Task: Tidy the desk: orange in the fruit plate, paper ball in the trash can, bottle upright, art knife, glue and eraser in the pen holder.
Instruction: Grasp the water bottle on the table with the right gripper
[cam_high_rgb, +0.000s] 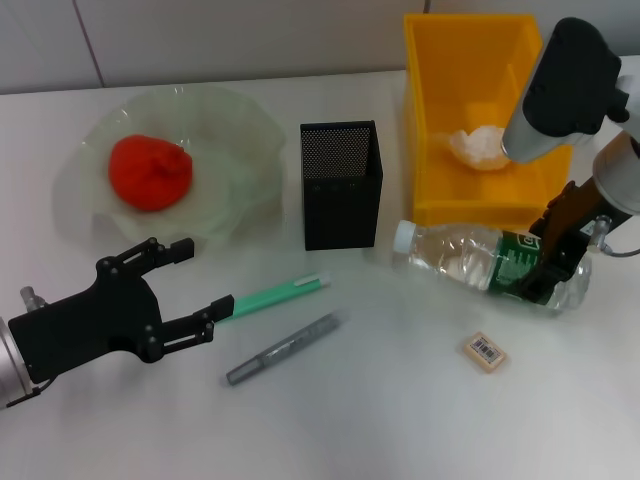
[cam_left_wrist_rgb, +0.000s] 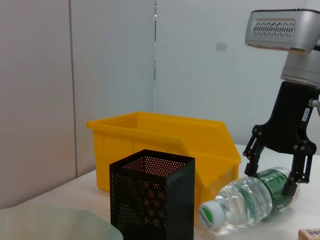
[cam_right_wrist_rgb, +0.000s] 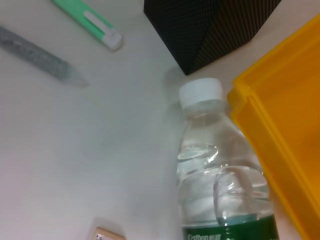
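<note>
I see the bottle lying on its side just in front of the trash can, long axis running across the desk with the cap toward the pen holder; my right gripper sits directly over its labelled end, fingers apart and straddling the body. The left gripper hangs open well away near the fruit plate; so the right arm is plainly the nearer one for standing it upright.

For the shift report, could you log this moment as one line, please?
right claw astride lying bottle | left claw open, idle | orange in fruit plate | paper ball in trash can
</note>
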